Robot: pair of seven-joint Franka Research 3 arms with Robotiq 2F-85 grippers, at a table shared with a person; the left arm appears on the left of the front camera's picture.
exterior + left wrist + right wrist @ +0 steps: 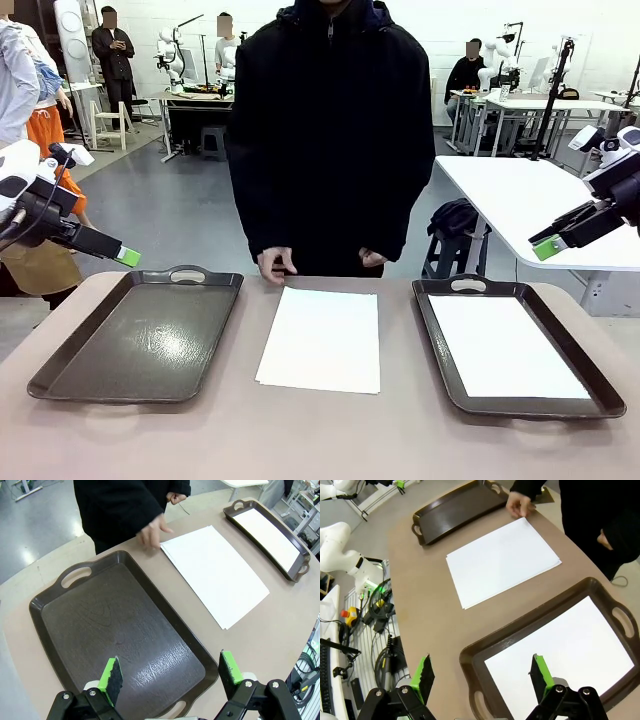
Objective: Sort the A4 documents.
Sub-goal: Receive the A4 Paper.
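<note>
The left gripper (128, 257) hangs in the air at the left side of the table (320, 440). Its green-padded fingers are spread wide and hold nothing. From its wrist camera the pads frame the left tray (100, 630) from above, well clear of it. The right gripper (545, 247) is likewise spread wide and empty, up in the air near the far right corner of the right tray (432, 335) (its wrist camera looks down on one end of that tray).

Counted, there are two dark brown handled trays, one on the left and one on the right, both flat on the table. The left tray is bare.

The A4 documents (322, 338) lie in two places. A white pile is flat on the table between the trays, touching neither, and a white sheet (505, 345) is flat inside the right tray. How many leaves the middle pile has I cannot tell (its edges look slightly stepped).

A person (330, 130) stands at the far side with two hands showing. One hand (276, 264) is at the far left corner of the middle pile. The other hand (372, 258) is closed, just beyond the pile's far edge.
</note>
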